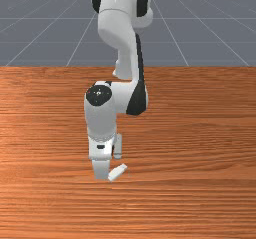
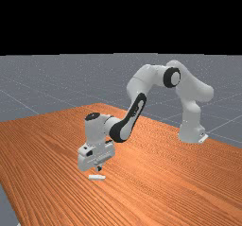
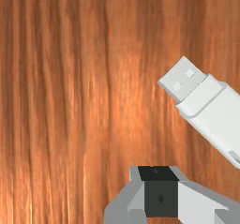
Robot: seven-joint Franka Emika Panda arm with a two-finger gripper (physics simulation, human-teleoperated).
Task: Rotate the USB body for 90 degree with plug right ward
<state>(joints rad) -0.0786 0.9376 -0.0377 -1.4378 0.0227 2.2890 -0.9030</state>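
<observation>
The gripper [image 2: 98, 168] hangs low over the table in the far view, just above the white USB body [image 2: 97, 177], with a gap between them. From the front, the USB body [image 1: 117, 172] lies slantwise on the wood, close to the front view's right of the hand, its narrower end toward the upper right. In the wrist view the gripper [image 3: 160, 190] stands beside the USB body [image 3: 218, 120], not touching it. Its pale metal plug [image 3: 183, 79], with two small square holes, points away at a slant; the body's rear end is cut off.
The orange-brown table [image 1: 195, 183] spreads around the USB body on all sides. The table's near left edge runs down the far view's left. The arm reaches over the wood from its base [image 2: 191, 130].
</observation>
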